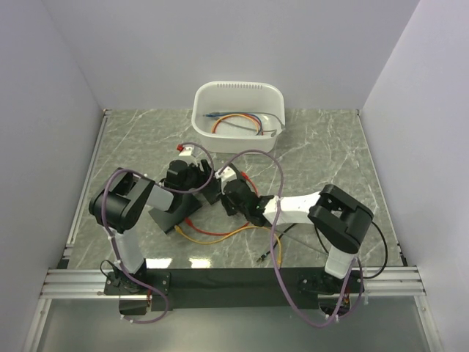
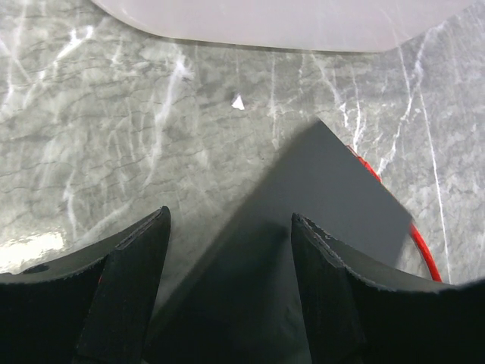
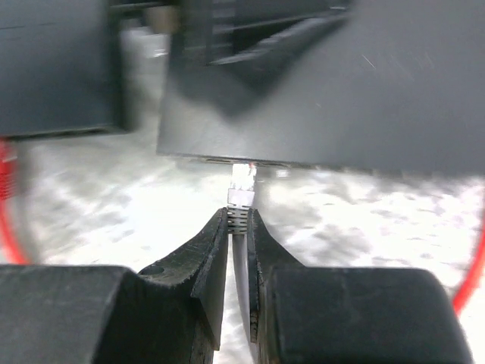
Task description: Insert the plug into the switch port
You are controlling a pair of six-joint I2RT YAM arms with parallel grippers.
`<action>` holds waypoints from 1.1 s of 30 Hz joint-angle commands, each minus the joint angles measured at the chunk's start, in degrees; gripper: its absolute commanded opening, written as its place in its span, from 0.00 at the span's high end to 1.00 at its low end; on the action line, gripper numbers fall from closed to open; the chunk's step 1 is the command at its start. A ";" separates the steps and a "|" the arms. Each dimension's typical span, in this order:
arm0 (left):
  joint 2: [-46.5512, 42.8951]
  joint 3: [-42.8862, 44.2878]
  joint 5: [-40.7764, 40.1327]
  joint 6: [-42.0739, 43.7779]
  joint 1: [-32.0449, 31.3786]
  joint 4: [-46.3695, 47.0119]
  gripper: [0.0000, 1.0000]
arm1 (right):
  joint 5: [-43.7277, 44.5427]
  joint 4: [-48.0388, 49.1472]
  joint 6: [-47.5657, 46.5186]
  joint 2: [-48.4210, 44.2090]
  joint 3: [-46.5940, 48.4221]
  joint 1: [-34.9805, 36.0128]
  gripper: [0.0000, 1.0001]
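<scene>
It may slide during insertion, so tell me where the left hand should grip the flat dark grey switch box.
Probably across its near end, from above: the flat dark grey switch box lies level, one finger of the open left hand over its top.

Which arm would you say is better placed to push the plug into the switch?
Right: the right gripper pinches the plug, its tip nearly at the switch; the left gripper is open with one finger over the switch.
</scene>
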 commanded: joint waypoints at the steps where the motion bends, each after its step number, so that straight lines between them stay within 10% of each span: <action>1: 3.56 -3.11 8.95 -3.61 -2.73 -8.97 0.30 | 3.63 10.73 1.57 0.01 2.33 -2.28 1.00; 33: 9.18 -1.54 6.85 0.69 -9.14 -8.61 0.32 | -6.92 12.13 -10.74 7.84 16.57 -6.77 1.00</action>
